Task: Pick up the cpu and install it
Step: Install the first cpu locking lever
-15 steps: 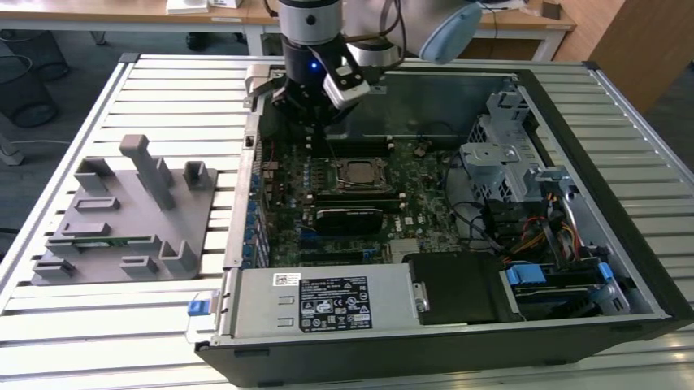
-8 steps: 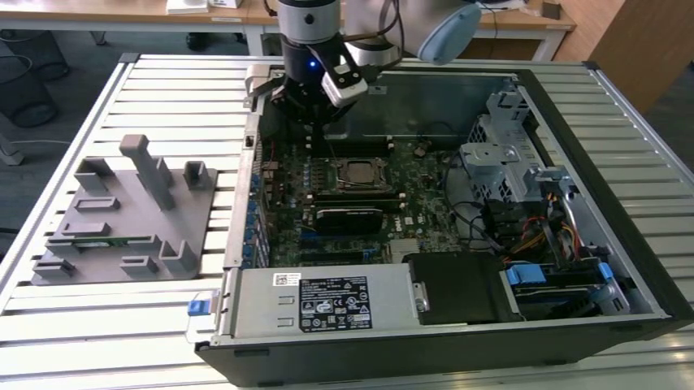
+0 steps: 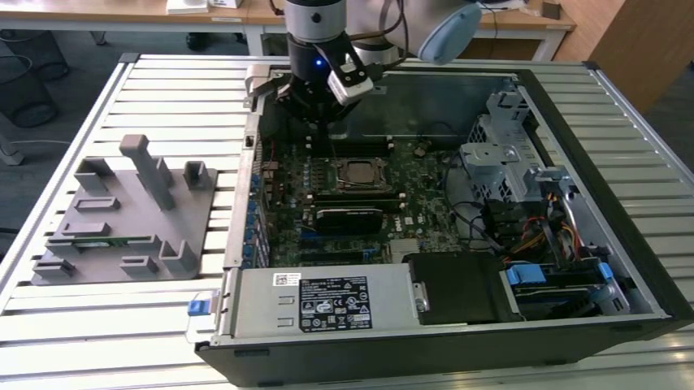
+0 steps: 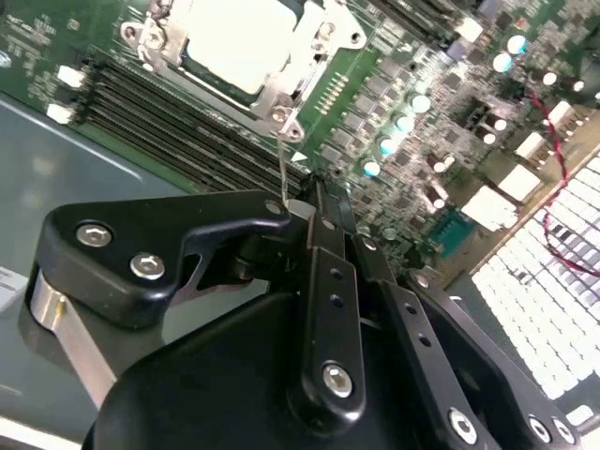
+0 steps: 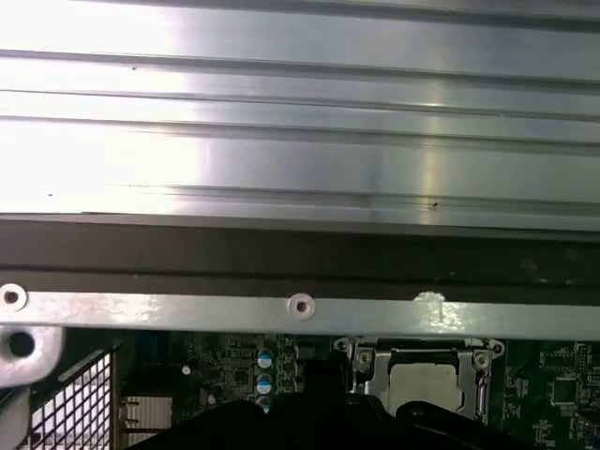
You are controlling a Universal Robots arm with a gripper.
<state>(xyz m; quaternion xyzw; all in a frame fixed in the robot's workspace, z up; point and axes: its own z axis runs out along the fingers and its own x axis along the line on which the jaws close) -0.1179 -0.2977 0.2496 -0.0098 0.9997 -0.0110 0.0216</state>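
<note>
I see the cpu seated in the socket; light, stiff, fragile, take by edges. Gripper above motherboard, closed.

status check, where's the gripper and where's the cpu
Gripper over the motherboard's far edge, carrying nothing visible. Cpu seated in its socket frame, silver top showing in the second wrist view. Nothing on top of it.

We were in a robotics lab or workshop: an opened computer case lay on a slatted aluminium workbench, a grey fixture block beside it, with wooden desks and carpeted floor behind.
</note>
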